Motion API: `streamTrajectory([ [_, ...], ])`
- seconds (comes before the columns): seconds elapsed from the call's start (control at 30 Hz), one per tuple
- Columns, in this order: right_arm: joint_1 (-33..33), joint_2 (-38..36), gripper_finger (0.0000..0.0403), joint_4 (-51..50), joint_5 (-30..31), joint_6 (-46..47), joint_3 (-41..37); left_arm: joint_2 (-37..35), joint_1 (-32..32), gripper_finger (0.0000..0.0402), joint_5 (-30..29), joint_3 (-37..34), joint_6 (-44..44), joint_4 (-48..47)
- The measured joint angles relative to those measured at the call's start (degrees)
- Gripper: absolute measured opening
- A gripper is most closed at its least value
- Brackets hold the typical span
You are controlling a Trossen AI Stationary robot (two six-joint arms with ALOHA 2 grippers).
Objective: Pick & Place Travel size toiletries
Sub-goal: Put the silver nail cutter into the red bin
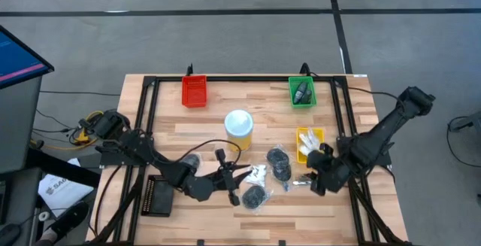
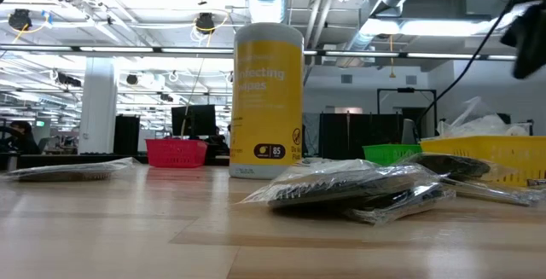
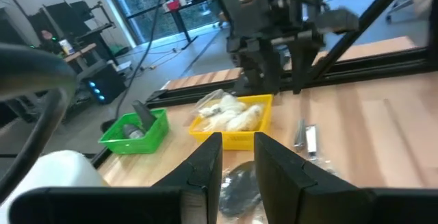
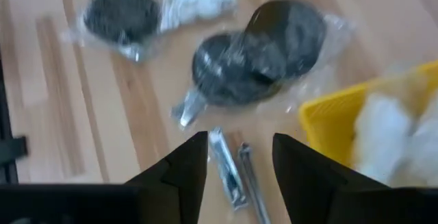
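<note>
Spanning the middle of the overhead frame, the wooden worktop (image 1: pixel 248 214) carries everything. Low left of centre, the left arm reaches in, its left gripper (image 1: pixel 234 186) lying near a white sachet; the wrist camera shows its jaws parted with nothing between them. Right of centre, the right arm comes in from the right edge, and the right gripper (image 4: pixel 239 159) hangs over two silvery bits (image 4: pixel 226 157), jaws partly open and holding nothing.

At frame centre stands the tall yellow tub (image 1: pixel 239 126) with its white lid. Along the upper edge sit a red tray (image 1: pixel 194 91) and a green tray (image 1: pixel 302 92), the green one holding dark bottles. A yellow tray (image 1: pixel 310 135), right of centre, holds white items. A black tray (image 1: pixel 158 195) lies at lower left.

The loose toiletries cluster below centre: dark round bundles in clear bags (image 1: pixel 279 163), one more dark bundle (image 1: pixel 254 196) lower down, and the white sachet (image 1: pixel 258 174) between them.
</note>
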Motion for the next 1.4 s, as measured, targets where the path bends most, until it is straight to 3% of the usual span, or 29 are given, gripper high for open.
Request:
streamTrajectory([
  [0.47, 6.57, 15.89, 0.0119, 1.98, -0.09, 10.57, 0.00, 0.00, -3.83, 0.0076, 0.01, 0.00, -3.66, -0.01],
  [0.83, 7.42, 21.24, 0.0124, 5.34, -1.70, 10.88, 0.00, 0.00, -4.26, 0.0076, 0.00, 0.00, -3.66, -0.01],
  [1.2, 7.30, 24.96, 0.0161, 5.08, -1.92, 10.01, -0.02, 0.00, -4.26, 0.0076, 0.12, 0.00, -3.66, -0.01],
  [1.4, 7.15, 27.12, 0.0184, 5.12, -2.33, 9.33, -0.02, 0.00, -4.26, 0.0076, 3.10, 0.00, -3.68, -0.02],
])
